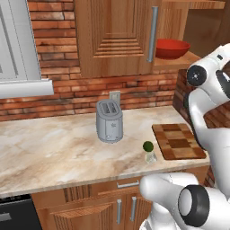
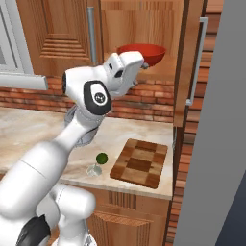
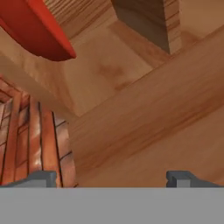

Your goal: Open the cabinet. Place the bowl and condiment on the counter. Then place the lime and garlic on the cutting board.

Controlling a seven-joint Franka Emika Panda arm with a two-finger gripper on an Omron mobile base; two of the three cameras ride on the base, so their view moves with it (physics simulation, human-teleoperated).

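Counter [image 1: 54, 152] of beige marble runs along the brick wall, and from the left base view it carries, left to right, a silver toaster [image 1: 109, 121] near the wall, a small dark green lime [image 1: 148, 146] at the front edge just above something small and glassy that is too blurred to name, and the cutting board [image 1: 178, 140] of light and dark brown blocks at the right end. Lime and board lie near each other but apart. Above, the wooden cabinet [image 1: 117, 36] keeps its left door closed, with a long silver bar handle [image 1: 153, 33]; its right door [image 2: 190, 62] stands swung out, as the right base view shows. On the exposed shelf sits the red bowl [image 1: 172, 48], just right of that handle. In the hand view the gripper [image 3: 111, 178] points at the open right door's wooden inner side, its fingertips [image 3: 180, 178] spread wide with nothing between them, the bowl's red rim at the upper left
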